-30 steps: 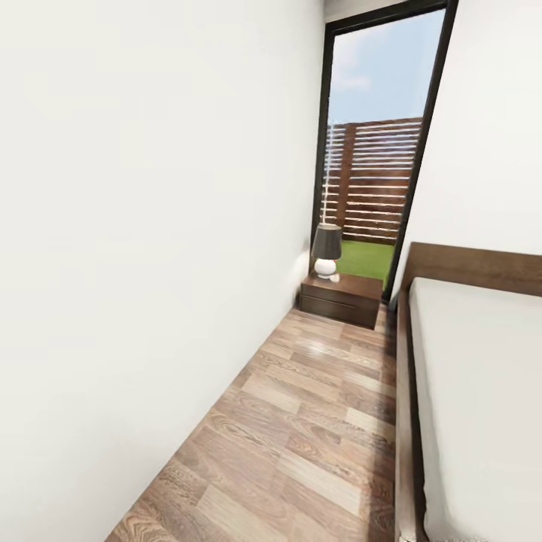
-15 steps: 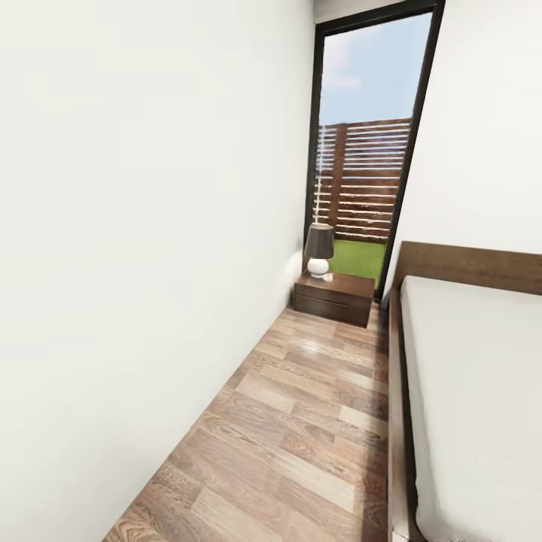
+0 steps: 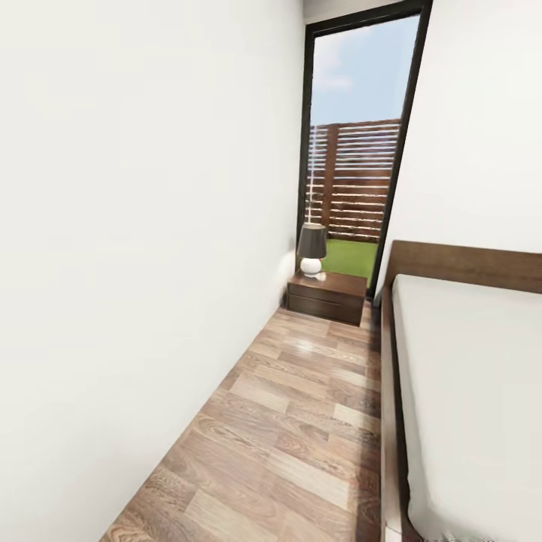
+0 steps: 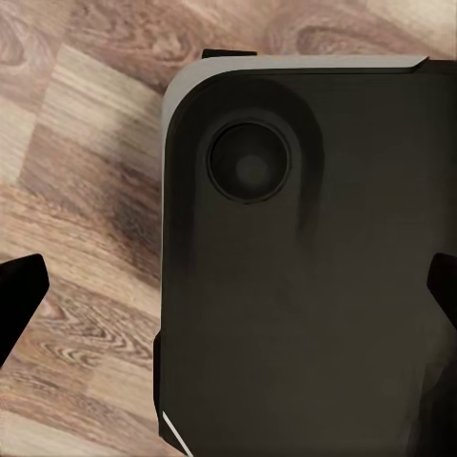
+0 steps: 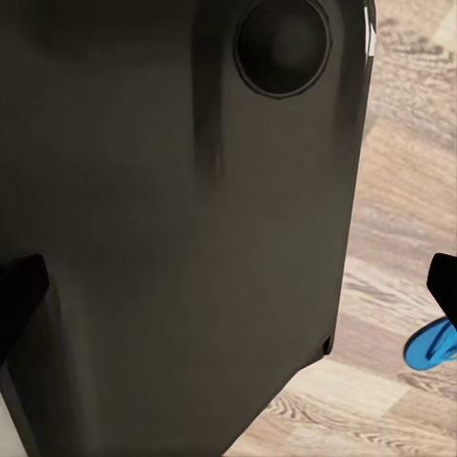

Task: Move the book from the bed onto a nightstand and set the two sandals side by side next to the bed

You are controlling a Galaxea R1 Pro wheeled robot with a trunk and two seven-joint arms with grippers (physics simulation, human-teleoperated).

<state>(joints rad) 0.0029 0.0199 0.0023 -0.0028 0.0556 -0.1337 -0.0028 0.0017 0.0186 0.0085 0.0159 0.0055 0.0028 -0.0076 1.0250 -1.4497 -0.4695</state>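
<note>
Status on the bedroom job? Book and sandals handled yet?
Nothing looks done. In the head view the nightstand top carries only a lamp, no book, and the stretch of bed in sight is bare mattress. The right wrist view catches part of one blue sandal on the floor beside the robot's dark base; it isn't gripped by a tool. Left: finding the book, moving it, pairing both sandals.

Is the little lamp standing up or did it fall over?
Standing up. The lamp sits upright on the nightstand, its dark shade straight above its round white base, in front of the tall window.
</note>
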